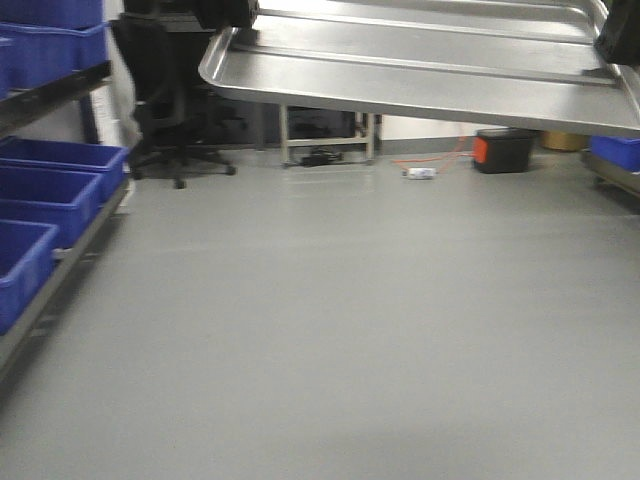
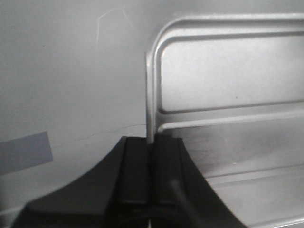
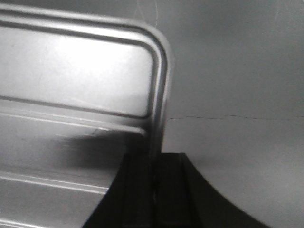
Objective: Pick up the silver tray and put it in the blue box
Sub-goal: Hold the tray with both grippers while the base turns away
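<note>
Grab done: silver tray (image 1: 420, 70) held aloft above floor (image 1: 330, 330), slightly tilted.
Left hand (image 2: 153, 142) clenched on 1 short rim, right hand (image 3: 154, 159) clenched on opposite rim.
Remaining: carry to blue box, lower in, release.
Blue crates (image 1: 60, 195) on left rack (image 1: 70, 262); cannot tell which is target.

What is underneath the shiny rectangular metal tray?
Only bare grey floor shows below the silver tray, held aloft at its end rims by the left gripper and right gripper. Its base hides the spot directly beneath.
</note>
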### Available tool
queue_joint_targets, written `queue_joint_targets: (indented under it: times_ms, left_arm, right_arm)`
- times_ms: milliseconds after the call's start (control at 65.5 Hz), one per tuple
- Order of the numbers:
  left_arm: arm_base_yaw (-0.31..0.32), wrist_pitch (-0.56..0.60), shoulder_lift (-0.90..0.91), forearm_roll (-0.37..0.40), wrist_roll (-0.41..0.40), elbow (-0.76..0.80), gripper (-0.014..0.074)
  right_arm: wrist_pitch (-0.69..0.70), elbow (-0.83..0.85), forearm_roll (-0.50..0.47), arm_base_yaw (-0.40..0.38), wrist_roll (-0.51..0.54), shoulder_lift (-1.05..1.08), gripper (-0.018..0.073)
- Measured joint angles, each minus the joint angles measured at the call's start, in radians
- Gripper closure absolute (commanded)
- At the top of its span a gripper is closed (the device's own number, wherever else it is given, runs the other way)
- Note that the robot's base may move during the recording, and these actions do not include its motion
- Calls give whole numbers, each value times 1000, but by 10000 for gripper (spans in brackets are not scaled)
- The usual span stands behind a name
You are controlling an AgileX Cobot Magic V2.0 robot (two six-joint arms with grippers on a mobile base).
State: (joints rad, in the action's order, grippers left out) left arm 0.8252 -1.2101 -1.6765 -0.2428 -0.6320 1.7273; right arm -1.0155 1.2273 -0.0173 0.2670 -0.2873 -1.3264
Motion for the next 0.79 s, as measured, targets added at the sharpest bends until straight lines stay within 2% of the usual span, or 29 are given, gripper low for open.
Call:
queue_joint_targets:
  times_ms: [794]
  left_arm:
    - [2,-4,0,8,0,0,702]
  right_arm:
    - [-6,0,0,0,0,0,502]
